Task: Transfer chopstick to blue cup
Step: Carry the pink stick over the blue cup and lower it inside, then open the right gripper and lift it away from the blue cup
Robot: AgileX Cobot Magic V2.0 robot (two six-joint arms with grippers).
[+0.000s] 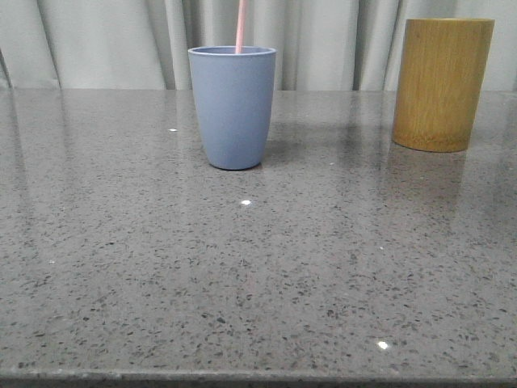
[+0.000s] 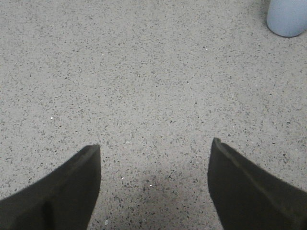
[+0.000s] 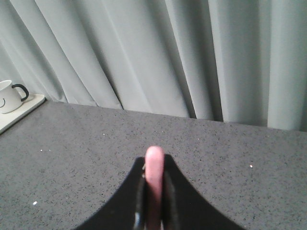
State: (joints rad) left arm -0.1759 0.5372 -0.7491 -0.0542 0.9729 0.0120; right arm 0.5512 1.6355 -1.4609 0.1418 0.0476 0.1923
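Note:
The blue cup (image 1: 233,105) stands upright on the grey speckled table, left of centre at the back. A thin pale pink chopstick (image 1: 240,26) rises out of its mouth and runs off the top of the front view. In the right wrist view my right gripper (image 3: 154,167) is shut on the pink chopstick (image 3: 154,165), whose rounded end pokes out between the black fingers. My left gripper (image 2: 156,151) is open and empty, low over bare table, with the blue cup's base (image 2: 287,18) far off to one side. Neither gripper shows in the front view.
A taller yellow-brown bamboo cylinder (image 1: 442,84) stands at the back right of the table. Grey curtains (image 1: 105,40) hang behind the table. In the right wrist view a white mug (image 3: 9,96) sits on a pale tray (image 3: 21,112) at the table's edge.

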